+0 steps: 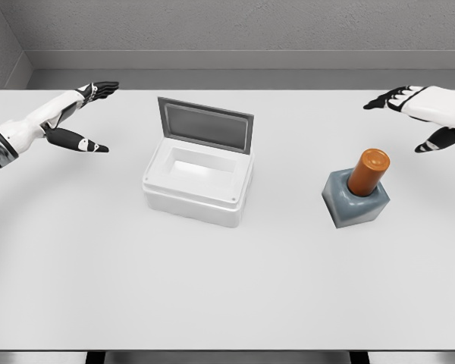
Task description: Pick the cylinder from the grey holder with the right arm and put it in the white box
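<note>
An orange cylinder (368, 171) stands tilted in a grey holder (354, 201) at the table's right. A white box (198, 182) sits in the middle with its grey lid (205, 125) raised at the back and its inside empty. My right hand (413, 114) hovers at the far right, above and behind the cylinder, fingers spread and holding nothing. My left hand (87, 114) reaches in from the far left, to the left of the box, also spread and empty.
The white table (227, 288) stretches wide in front of the box and holder. A grey wall runs behind the table's far edge.
</note>
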